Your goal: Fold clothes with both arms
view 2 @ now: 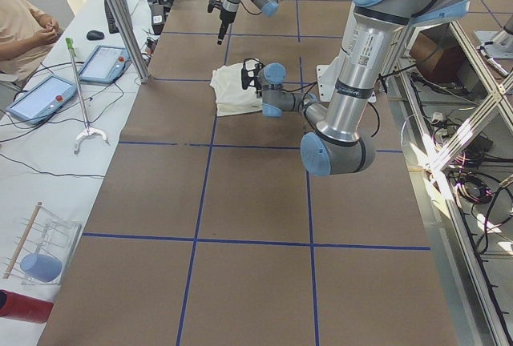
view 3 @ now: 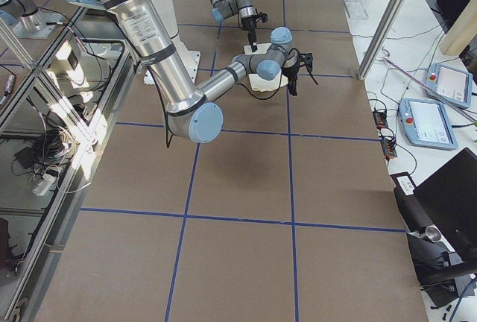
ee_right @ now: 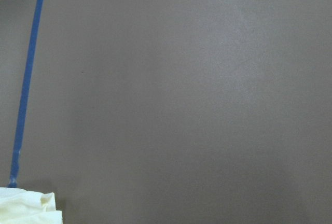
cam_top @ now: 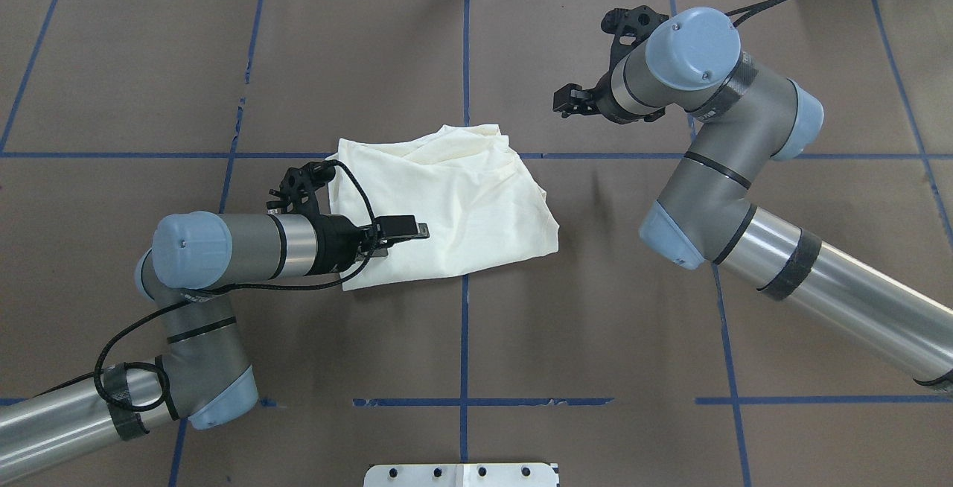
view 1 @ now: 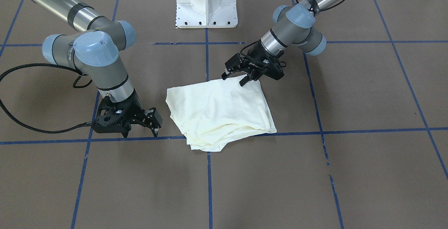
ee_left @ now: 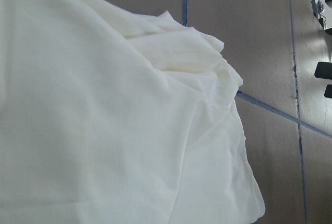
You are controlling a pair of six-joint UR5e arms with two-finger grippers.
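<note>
Brown paper crossed by blue tape lines covers the table (cam_top: pixel 595 308). On the side nearest the robot's base, the left gripper (view 1: pixel 235 77) hangs low over the near edge of the T-shirt (cam_top: pixel 461 204). Its fingers are apart with nothing between them. Whether a fingertip brushes the cloth, I cannot tell.

The T-shirt lies in the middle of the table, on a crossing of two tape lines. It is already folded into a compact, roughly square packet, and the edges of several layers show along its far side. Its print is not visible.

Further out, off the far right side of the packet and apart from the cloth, the right gripper (view 1: pixel 140 129) points down at the bare paper. Its fingers are also spread and empty.

I judge that the folding is nearly finished and stands between two moves. If one more fold is wanted, each gripper must close on one corner of the same edge, take all layers together and carry it across evenly. Otherwise the arms only need to draw back.
</note>
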